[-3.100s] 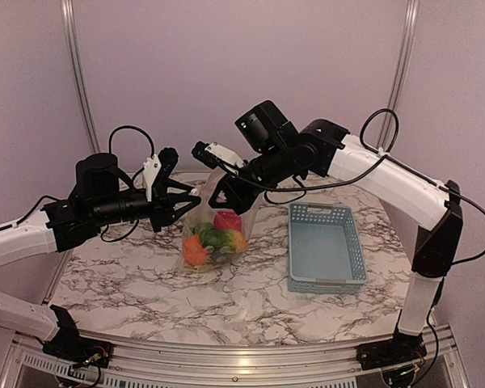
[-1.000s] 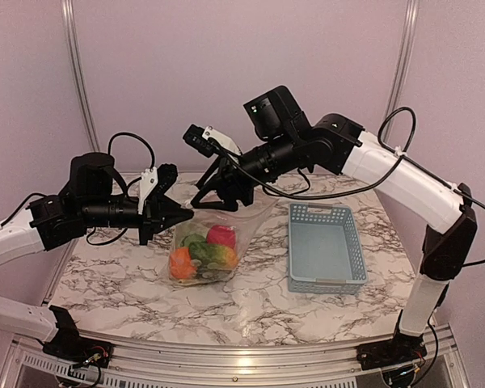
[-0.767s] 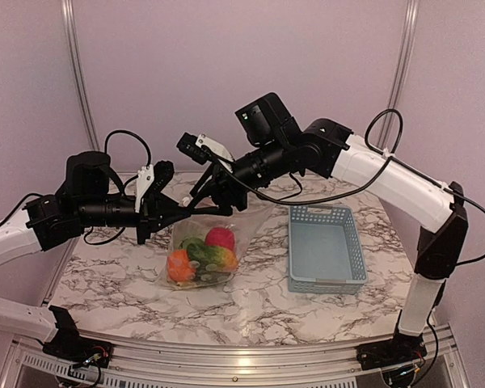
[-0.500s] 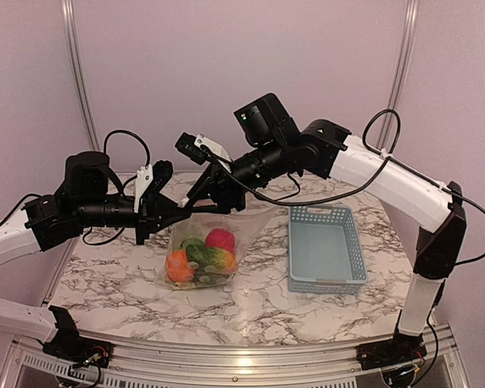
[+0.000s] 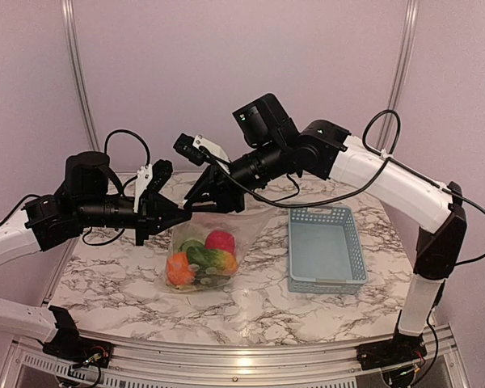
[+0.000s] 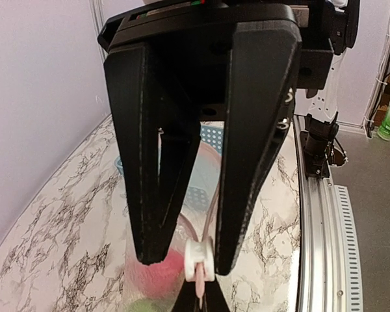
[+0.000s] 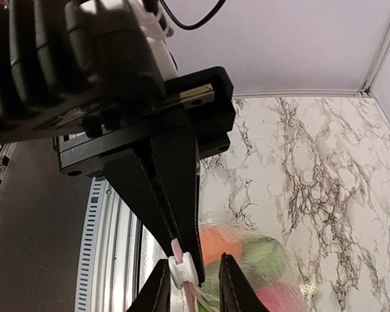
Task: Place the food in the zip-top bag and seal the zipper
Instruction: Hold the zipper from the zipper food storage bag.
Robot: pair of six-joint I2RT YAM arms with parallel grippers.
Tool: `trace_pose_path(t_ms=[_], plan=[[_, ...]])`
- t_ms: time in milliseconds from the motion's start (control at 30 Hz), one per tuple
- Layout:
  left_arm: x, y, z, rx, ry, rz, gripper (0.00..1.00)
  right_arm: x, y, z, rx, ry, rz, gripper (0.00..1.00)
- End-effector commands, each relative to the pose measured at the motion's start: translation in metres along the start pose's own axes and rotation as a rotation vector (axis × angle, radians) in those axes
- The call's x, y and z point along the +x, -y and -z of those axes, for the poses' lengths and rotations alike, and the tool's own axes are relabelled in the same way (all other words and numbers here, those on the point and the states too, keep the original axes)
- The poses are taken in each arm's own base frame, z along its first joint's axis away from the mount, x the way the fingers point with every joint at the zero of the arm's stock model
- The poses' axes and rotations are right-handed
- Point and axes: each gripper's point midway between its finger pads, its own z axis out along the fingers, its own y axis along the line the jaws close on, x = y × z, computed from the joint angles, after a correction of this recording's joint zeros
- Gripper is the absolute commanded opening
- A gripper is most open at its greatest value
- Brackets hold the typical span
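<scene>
My left fingers (image 6: 156, 162) pinch shut on the zipper (image 7: 176, 247), lifting the zip-top bag (image 5: 246, 230) mouth taut, left of the basket (image 5: 327, 246). The food (image 5: 200, 259) sags low on the table (image 5: 145, 283). My right fingers (image 7: 157, 289) straddle the slider (image 7: 182, 270), slightly apart, unclamped.

Left arm (image 5: 6, 241): white shell links, black joint housings, black cable loop (image 5: 127, 130) at the wrist.
Right arm (image 5: 388, 178): matching white shells, black motor blocks, black cable (image 5: 381, 111), boxy black camera housing (image 5: 259, 121) with a green light (image 5: 244, 115).
Left gripper (image 7: 190, 260): matte black tapered fingers (image 7: 162, 188), white side plate (image 5: 141, 179).
Right gripper (image 6: 185, 260): broad black wedge fingers (image 6: 253, 130), silver screws (image 6: 285, 122) on one flank, white bracket (image 5: 212, 149).
Bases (image 5: 65, 343): black blocks with red and yellow wiring (image 5: 93, 356).
</scene>
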Motion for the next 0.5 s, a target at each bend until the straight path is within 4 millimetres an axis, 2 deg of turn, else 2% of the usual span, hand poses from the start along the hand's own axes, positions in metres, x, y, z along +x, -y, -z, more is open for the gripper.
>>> trace_pose_path(t_ms=[0,167,233,333,467], plan=[[-0.015,0.004,0.004,0.019,0.046,0.003,0.00,-0.005,-0.005,-0.004,0.012,-0.005,0.034,0.23],[-0.017,-0.002,0.007,-0.019,0.051,0.006,0.00,-0.006,-0.004,-0.002,0.039,-0.013,0.051,0.13],[-0.018,-0.004,0.009,-0.040,0.057,-0.001,0.04,-0.006,-0.003,-0.001,0.048,-0.015,0.054,0.11],[-0.019,-0.007,0.010,-0.058,0.066,-0.008,0.14,-0.006,-0.003,0.001,0.053,-0.015,0.054,0.10],[-0.022,-0.009,0.010,-0.069,0.080,-0.016,0.15,-0.006,-0.003,0.003,0.063,-0.021,0.055,0.10]])
